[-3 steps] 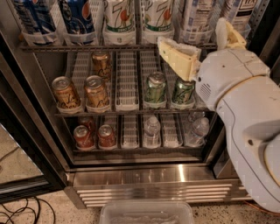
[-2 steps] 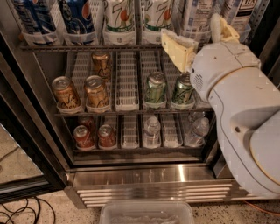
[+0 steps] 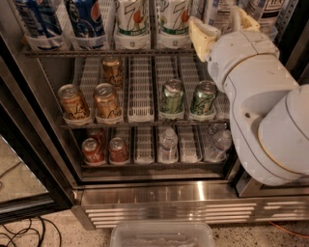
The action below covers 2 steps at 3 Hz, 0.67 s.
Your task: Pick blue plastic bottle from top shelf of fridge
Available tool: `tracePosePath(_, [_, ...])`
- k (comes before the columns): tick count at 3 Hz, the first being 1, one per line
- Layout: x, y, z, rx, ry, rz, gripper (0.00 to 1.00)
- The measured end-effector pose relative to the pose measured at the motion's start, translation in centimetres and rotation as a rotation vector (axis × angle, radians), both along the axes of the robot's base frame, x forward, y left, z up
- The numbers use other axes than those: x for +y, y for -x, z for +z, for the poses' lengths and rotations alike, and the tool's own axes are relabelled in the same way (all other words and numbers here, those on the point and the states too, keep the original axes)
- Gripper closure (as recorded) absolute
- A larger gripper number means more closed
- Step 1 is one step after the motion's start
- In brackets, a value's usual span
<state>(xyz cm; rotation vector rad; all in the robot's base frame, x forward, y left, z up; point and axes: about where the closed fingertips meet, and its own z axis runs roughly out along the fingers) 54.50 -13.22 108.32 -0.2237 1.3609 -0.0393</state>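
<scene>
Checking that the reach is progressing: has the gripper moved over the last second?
Yes. The gripper has moved mostly horizontally: in the camera view, its cream fingers were level with the top shelf front steel edge, and now sit mostly above it.

The top edge cuts off every tall bottle on the steel-edged wire top shelf (image 3: 106,51). The cream two-finger gripper (image 3: 221,26), up at the top right, hides part of the pale blue-and-white labelled plastic bottle (image 3: 219,10). I cannot tell if they touch.

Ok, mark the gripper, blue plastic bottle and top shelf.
gripper (image 3: 216,17), camera view, top right, between its fingertips
blue plastic bottle (image 3: 218,6), camera view, pale label
top shelf (image 3: 96,51), camera view, steel front edge
</scene>
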Motion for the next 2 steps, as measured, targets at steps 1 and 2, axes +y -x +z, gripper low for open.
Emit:
tracePosePath(1, [-0.7, -1.3, 0.0, 0.008, -0.009, -0.035, 0.51])
tracePosePath(2, [-1.2, -2.6, 0.2, 0.012, -0.015, -0.064, 0.45])
